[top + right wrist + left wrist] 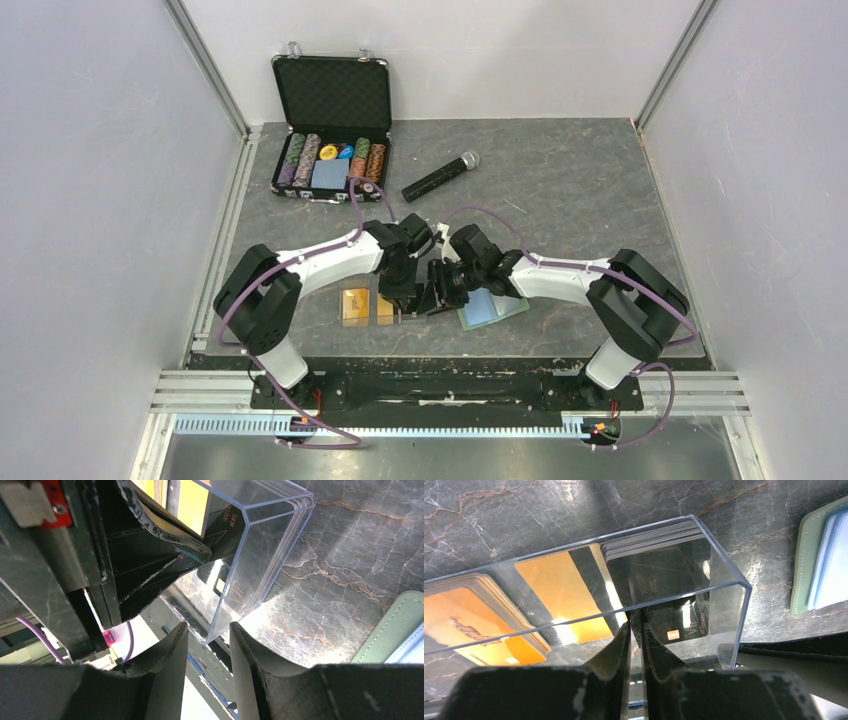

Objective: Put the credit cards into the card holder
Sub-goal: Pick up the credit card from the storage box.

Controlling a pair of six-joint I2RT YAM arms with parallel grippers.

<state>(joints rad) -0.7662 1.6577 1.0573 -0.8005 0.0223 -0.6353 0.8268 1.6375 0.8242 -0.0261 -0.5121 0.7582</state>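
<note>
A clear plastic tray (724, 615) holds the credit cards: an orange stack (469, 625) on the left, an orange card with a black stripe (564, 585) in the middle and a black stack (659, 570) on the right. My left gripper (636, 627) is shut at the left edge of the black cards. My right gripper (207, 630) is open, and the tray's corner (215, 630) sits right at its fingertips. The sage-green card holder (806, 565) lies open to the right of the tray, light blue inside. It also shows in the top view (492, 308) under my right arm.
An open black case of poker chips (330, 150) stands at the back left. A black microphone (440, 177) lies right of it. Both grippers (420, 295) meet close together near the table's front edge. Grey walls enclose the table on both sides.
</note>
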